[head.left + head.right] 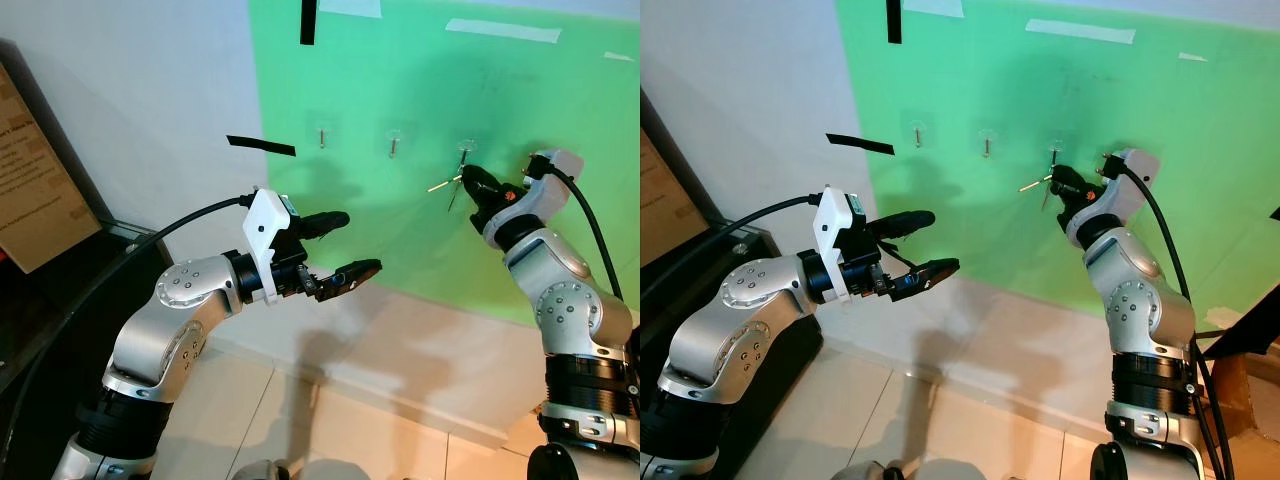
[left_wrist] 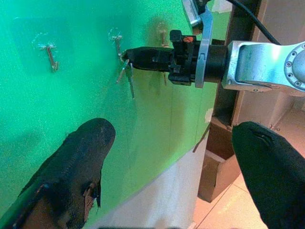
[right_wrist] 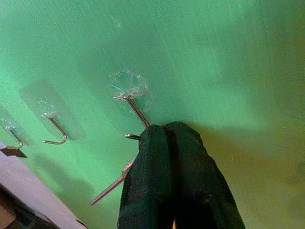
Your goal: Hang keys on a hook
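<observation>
While right claw [image 1: 465, 181] pinches slim metal keys [image 1: 447, 186] at clear-backed wire hook [image 3: 132, 101], green wall [image 1: 400, 70], left claw [image 1: 345, 245] gaping, empty.

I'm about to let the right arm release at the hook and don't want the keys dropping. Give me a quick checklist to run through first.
1. Right tool shut on the keys: ok, fingers pressed together in the right wrist view.
2. Right tool at the third hook from the left: ok, its tip sits right at the hook.
3. Key ring actually looped over the hook's upturned end: cannot tell, the fingers cover that spot.
4. Keys hanging free below the hook: not ok, they stick out sideways from the tool.
5. Left tool out of the way: ok, open and held below the left hooks.
</observation>
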`<state>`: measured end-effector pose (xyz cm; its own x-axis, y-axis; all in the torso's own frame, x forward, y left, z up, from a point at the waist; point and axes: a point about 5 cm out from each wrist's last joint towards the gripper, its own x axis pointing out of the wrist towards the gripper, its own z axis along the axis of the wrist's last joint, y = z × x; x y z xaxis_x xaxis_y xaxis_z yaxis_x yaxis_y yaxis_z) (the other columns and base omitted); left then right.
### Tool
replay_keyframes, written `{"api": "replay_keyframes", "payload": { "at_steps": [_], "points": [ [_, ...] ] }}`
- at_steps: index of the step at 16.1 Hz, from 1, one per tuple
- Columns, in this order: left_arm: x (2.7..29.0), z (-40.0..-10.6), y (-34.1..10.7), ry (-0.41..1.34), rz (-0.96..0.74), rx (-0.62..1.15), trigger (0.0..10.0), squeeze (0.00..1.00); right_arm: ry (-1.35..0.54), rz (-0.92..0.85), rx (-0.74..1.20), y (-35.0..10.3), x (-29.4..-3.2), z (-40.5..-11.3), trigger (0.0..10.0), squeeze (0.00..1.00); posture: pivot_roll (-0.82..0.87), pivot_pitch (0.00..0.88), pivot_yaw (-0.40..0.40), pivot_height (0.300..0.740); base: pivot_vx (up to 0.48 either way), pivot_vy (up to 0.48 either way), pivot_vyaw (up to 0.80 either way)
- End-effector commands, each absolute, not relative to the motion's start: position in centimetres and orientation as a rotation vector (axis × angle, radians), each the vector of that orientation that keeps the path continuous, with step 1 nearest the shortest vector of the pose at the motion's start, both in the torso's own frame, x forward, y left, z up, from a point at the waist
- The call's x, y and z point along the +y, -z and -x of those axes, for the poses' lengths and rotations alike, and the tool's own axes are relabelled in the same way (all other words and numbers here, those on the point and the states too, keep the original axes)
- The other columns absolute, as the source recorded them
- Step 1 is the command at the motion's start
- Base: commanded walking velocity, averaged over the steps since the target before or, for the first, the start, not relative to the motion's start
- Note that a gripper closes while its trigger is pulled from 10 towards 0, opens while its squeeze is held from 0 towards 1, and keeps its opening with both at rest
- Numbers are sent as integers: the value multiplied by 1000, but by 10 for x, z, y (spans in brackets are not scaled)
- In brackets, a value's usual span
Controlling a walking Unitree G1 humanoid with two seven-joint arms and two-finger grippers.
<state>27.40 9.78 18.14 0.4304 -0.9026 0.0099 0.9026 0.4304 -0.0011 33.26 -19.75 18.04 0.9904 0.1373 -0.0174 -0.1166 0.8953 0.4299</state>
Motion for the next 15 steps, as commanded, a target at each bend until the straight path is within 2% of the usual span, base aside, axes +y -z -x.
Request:
{"api": "replay_keyframes", "payload": {
  "at_steps": [1,2,3,15],
  "points": [
    [98,-273,-185,1126,-11,-24,10000,0,-53,-461,52,-176,-210,-333,10000,0,-51,0,41,740,0,0,0],
    [98,-273,-185,1126,-11,-24,10000,0,-47,-475,50,-176,-211,-333,10000,0,-51,0,41,740,0,0,0],
    [98,-273,-185,1127,-11,-24,10000,0,-29,-493,43,-175,-213,-333,10000,1000,-51,0,42,740,0,0,0],
    [98,-275,-186,1125,-16,-23,10000,0,-14,-550,11,-178,-221,-332,10000,1000,-51,0,47,740,0,0,0]
  ]
}}
